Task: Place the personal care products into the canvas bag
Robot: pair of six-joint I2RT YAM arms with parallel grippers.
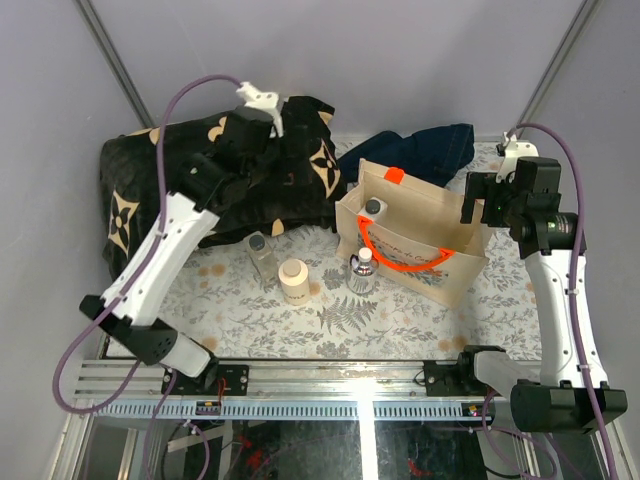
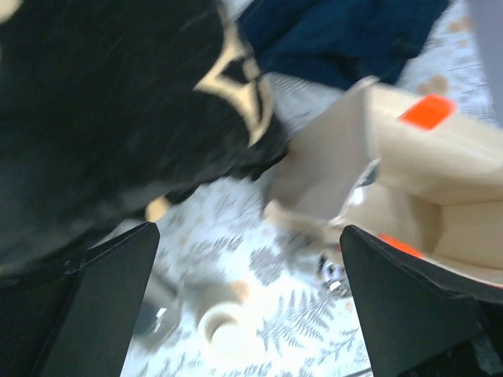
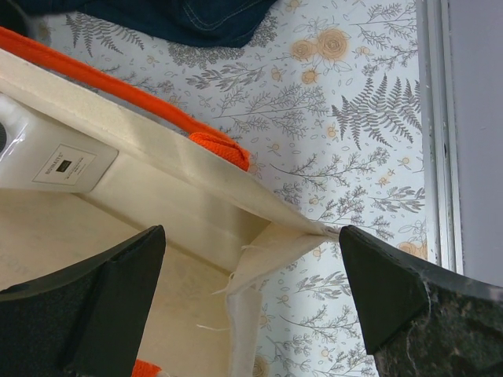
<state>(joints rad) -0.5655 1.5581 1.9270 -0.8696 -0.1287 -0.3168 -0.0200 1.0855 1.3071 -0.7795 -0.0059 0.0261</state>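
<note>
The canvas bag (image 1: 420, 245) stands open right of the table's centre with orange handles. The taller white bottle (image 1: 374, 207) lies inside it at the left end and also shows in the right wrist view (image 3: 55, 161). The clear bottle with dark cap (image 1: 262, 250) and the beige jar (image 1: 294, 280) stand on the table left of the bag, the faceted white-capped bottle in front of the bag's left part. My left gripper (image 1: 285, 150) is open and empty above the black blanket, with the jar (image 2: 220, 330) blurred below it. My right gripper (image 1: 478, 205) is open, straddling the bag's right corner (image 3: 267, 236).
A black blanket with cream motifs (image 1: 200, 170) is heaped at the back left. A dark navy cloth (image 1: 420, 150) lies behind the bag. The table's right rail (image 3: 436, 133) runs close beside my right gripper. The table cover has a fern print (image 1: 340, 320).
</note>
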